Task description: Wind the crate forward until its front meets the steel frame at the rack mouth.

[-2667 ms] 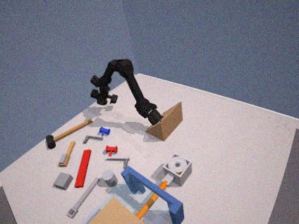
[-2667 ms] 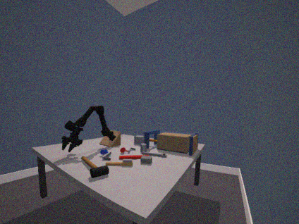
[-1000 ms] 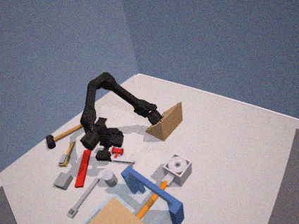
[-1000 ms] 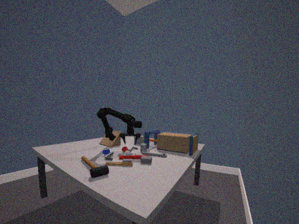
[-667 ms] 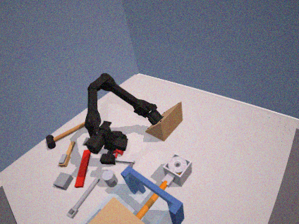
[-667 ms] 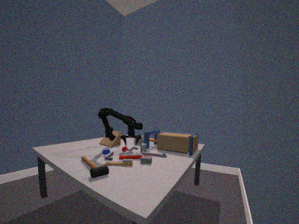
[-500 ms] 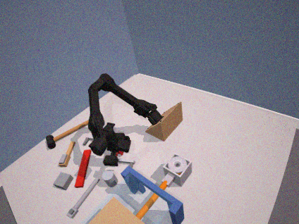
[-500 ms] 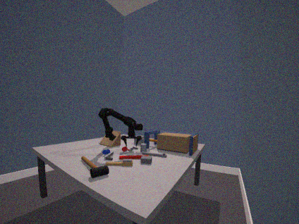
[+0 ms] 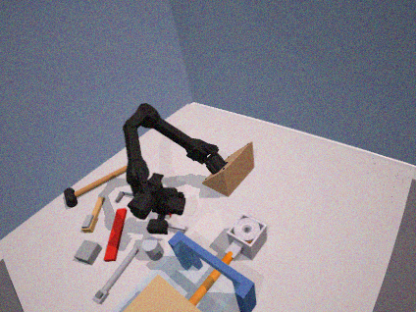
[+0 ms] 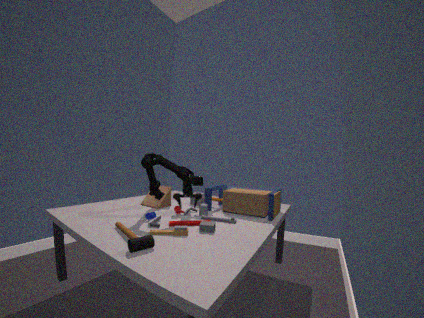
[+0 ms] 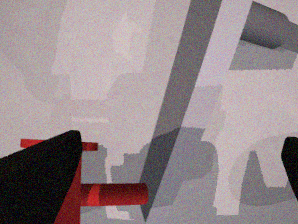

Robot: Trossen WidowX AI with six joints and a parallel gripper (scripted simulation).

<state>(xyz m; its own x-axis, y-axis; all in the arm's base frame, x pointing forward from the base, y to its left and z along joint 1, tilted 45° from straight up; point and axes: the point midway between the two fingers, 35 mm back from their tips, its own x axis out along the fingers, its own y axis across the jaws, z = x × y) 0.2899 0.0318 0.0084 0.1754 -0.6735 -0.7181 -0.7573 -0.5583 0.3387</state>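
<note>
My gripper (image 9: 164, 202) is open and empty, low over the bench among the tools. In the wrist view the red winch handle (image 11: 80, 196) lies at the lower left, partly behind my left finger; my gripper (image 11: 183, 144) straddles the spot just right of it. In the top view the handle is hidden under my hand. The grey winch (image 9: 247, 235) with its round top hole stands to the right. An orange strap (image 9: 211, 280) runs from it through the blue steel frame (image 9: 211, 265) to the tan crate (image 9: 157, 296) at the bottom edge. The crate (image 10: 247, 201) sits flat.
A tan wedge (image 9: 231, 169) stands behind my arm. A black-headed hammer (image 9: 93, 186), a small mallet (image 9: 93, 216), a red bar (image 9: 116, 234), a grey block (image 9: 88, 251), a grey cylinder (image 9: 153, 248) and a long grey wrench (image 9: 118, 275) lie to the left and in front. A thin grey rod (image 11: 180, 96) crosses the wrist view.
</note>
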